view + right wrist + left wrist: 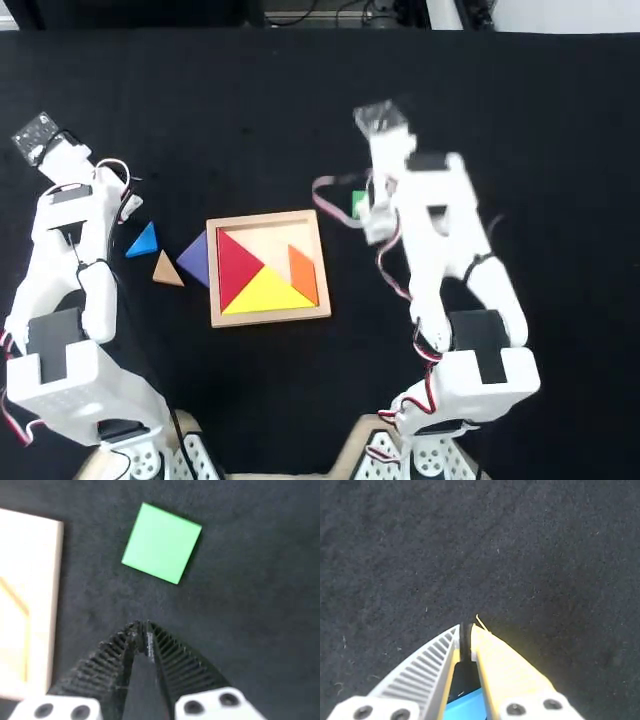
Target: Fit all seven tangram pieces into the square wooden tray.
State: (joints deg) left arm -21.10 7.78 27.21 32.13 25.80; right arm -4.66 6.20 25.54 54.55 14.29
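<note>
The square wooden tray [268,316] lies mid-table holding a red triangle [238,262], a yellow triangle [268,293] and an orange parallelogram [303,273]. Left of it on the mat lie a purple triangle [196,258], a tan triangle [166,269] and a blue triangle [143,241]. A green square [161,542] lies flat just right of the tray's far corner [35,555], a short way ahead of my shut right gripper [145,627]. My left gripper [466,630] is shut over bare mat, with a blue piece [470,705] showing behind its tips.
Black cloth covers the whole table [200,110]. Both arm bases stand at the near edge. The right arm [440,230] partly covers the green square [358,204] from above. Open mat stretches along the far side and the right.
</note>
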